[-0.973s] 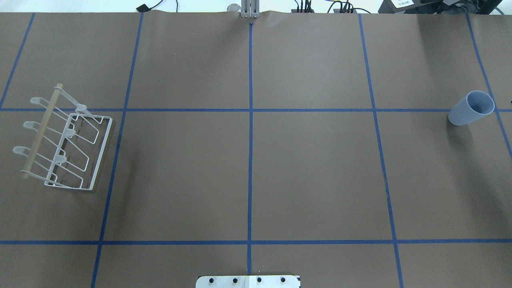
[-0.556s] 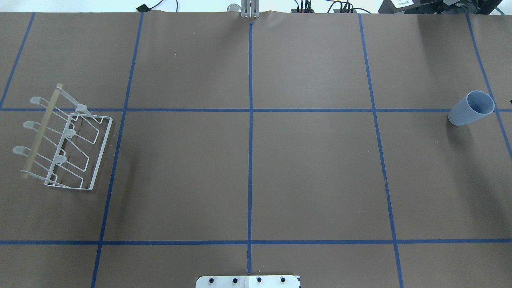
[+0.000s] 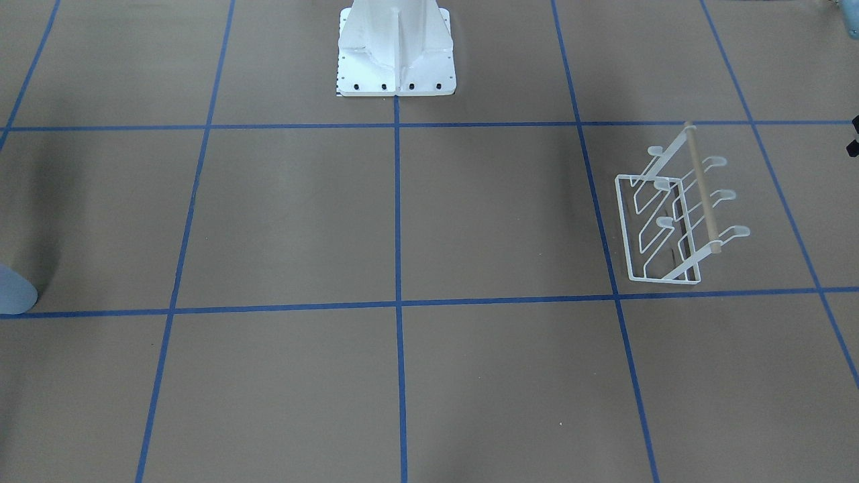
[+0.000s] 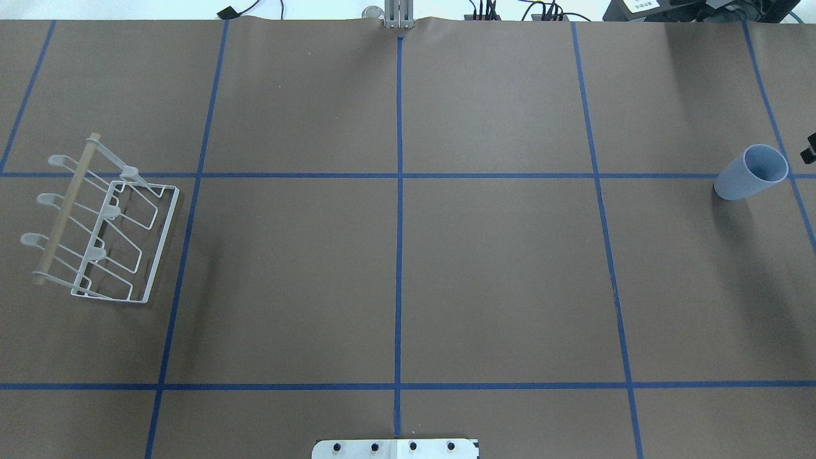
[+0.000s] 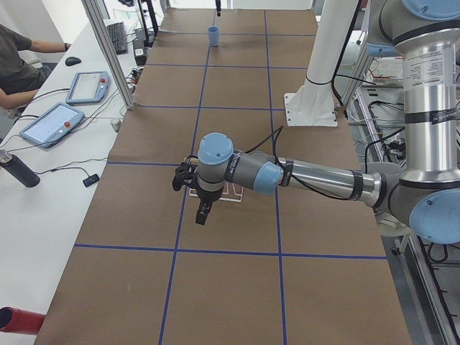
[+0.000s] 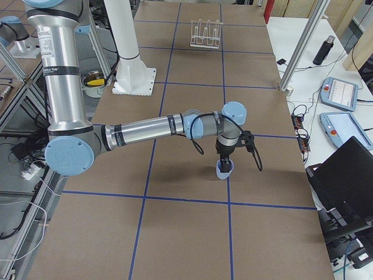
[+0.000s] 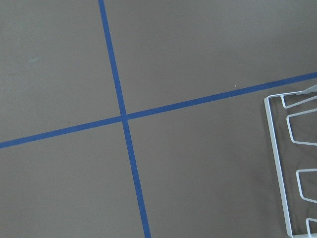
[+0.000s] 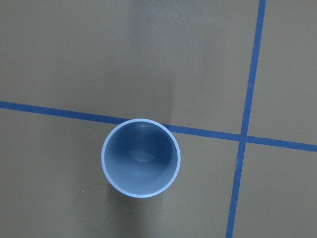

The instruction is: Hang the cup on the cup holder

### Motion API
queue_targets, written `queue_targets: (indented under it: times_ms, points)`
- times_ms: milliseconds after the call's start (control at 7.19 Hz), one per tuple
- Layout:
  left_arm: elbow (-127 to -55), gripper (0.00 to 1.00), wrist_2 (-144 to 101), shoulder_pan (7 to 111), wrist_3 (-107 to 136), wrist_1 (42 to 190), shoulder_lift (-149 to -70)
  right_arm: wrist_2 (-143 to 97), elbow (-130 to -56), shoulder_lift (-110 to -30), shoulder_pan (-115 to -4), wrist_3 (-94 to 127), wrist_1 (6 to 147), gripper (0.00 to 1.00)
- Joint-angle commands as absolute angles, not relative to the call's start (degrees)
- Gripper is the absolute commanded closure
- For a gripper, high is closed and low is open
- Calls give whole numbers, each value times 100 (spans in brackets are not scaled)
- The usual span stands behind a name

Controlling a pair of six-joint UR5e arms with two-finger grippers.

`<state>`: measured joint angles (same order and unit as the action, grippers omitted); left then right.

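The pale blue cup (image 4: 749,172) stands upright on the table's far right; it also shows in the right wrist view (image 8: 141,157), seen straight down its open mouth, and at the front view's left edge (image 3: 13,290). The white wire cup holder (image 4: 102,223) with its wooden rod stands at the far left, and its base corner shows in the left wrist view (image 7: 277,163). My right gripper (image 6: 225,161) hangs right above the cup. My left gripper (image 5: 203,214) hovers beside the cup holder. Both grippers are open.
The white robot pedestal (image 3: 396,50) is bolted at the robot's side of the table. Blue tape lines divide the brown table (image 4: 497,274) into squares. Tablets, a bottle and an operator (image 5: 21,54) are on a side bench past the far edge.
A black part of my right gripper has come further into the overhead view at the right edge, next to the cup. The cup and the cup holder have not moved.
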<state>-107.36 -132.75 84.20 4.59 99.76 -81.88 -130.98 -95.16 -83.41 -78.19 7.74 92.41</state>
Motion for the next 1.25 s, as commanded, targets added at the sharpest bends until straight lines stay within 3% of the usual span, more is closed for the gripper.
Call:
queue_targets:
  times_ms: [0, 1112]
  points:
    - [-10740, 1, -13298, 8420, 466, 9967, -8235, -13244, -8949, -8043, -7761, 1052, 9237, 0]
    - [-10723, 1, -13289, 8420, 457, 9967, -8288, -13211, -8640, -8025, -7647, 1378, 8622, 0]
